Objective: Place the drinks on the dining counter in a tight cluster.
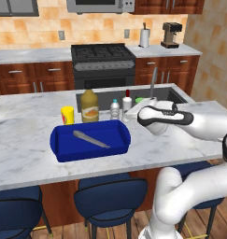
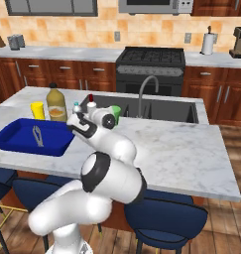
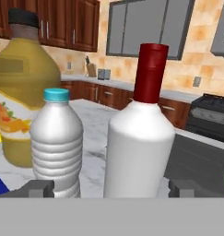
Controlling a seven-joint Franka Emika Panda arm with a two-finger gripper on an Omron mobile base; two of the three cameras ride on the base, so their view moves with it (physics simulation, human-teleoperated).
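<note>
Three drinks stand close together on the dining counter by the sink's front left corner. The amber juice jug is on the left. The small blue-capped water bottle is in the middle. The white red-capped bottle is on the right. My gripper is level with the bottles, right in front of them. Its fingers stand wide open, and the white bottle sits between them, untouched.
A blue tray holding a metal utensil lies in front of the jug. A yellow cup stands left of the jug. A green cup is by the sink, with the faucet behind it.
</note>
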